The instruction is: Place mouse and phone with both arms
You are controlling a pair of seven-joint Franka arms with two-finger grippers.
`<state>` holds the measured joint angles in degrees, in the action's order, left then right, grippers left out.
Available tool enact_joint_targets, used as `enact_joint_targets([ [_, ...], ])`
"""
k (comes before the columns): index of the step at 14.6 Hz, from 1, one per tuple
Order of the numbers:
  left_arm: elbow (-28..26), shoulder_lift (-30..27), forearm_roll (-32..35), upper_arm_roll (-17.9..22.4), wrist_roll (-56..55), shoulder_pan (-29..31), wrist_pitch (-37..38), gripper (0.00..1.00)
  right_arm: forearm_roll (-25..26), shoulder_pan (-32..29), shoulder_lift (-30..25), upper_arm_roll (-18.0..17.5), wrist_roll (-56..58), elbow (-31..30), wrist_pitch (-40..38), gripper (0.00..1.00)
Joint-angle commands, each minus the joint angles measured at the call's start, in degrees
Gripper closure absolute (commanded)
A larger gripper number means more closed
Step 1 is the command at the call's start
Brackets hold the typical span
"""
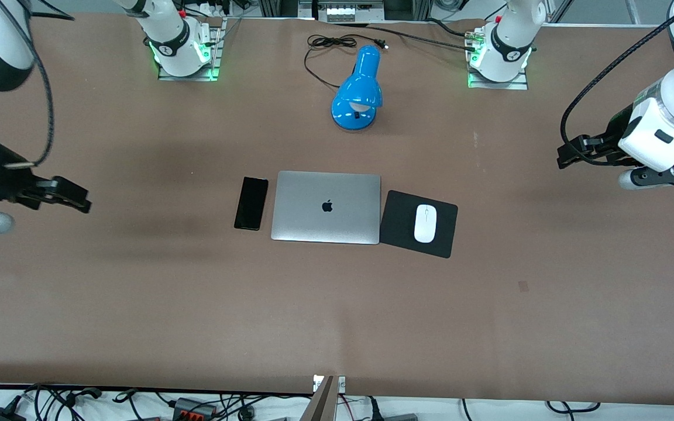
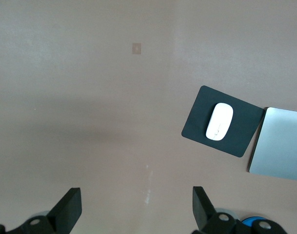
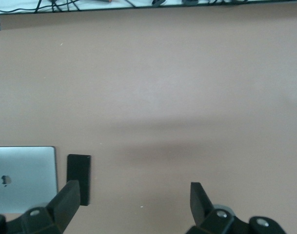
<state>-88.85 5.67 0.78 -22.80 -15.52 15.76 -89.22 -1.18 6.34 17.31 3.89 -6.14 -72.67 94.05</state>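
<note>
On the brown desk [image 1: 138, 292], the small white oval mouse [image 1: 425, 223] sits on a square black mouse pad [image 1: 398, 225], which lies just beside the closed silver laptop [image 1: 326, 206] toward the left arm's end. The slim black rectangular phone [image 1: 251, 203] lies flat just beside the laptop toward the right arm's end, with a narrow gap between them. A blue desk lamp [image 1: 358, 90] with its black cord stands farther from the front camera than the laptop.

The left pincer [image 1: 571, 153] hangs over bare desk at the left arm's end, well apart from the mouse; its 2 fingers [image 2: 70, 207] are spread wide with nothing between them. The right pincer [image 1: 71, 196] hangs over bare desk at the right arm's end, well apart from the phone, and its 2 fingers [image 3: 69, 197] are likewise spread with nothing held.
</note>
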Motion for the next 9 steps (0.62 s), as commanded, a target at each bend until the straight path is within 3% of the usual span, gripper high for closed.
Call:
enact_joint_targets([
  [1,-1.24,-1.45,-0.26,-0.14,1.01,0.59,-0.07,0.00,1.45,-4.83,-0.43,-3.27,4.01,0.34,-0.37,0.00],
  [6,-1.24,-1.45,-0.26,-0.06,1.01,0.59,-0.07,0.00,1.27,-6.25,-1.30,-2.57,6.23,-0.10,-1.06,0.00],
  [9,-1.24,-1.45,-0.26,-0.06,1.01,0.68,0.01,0.00,1.97,-5.99,-5.95,-2.66,6.23,-6.49,-0.72,0.00],
])
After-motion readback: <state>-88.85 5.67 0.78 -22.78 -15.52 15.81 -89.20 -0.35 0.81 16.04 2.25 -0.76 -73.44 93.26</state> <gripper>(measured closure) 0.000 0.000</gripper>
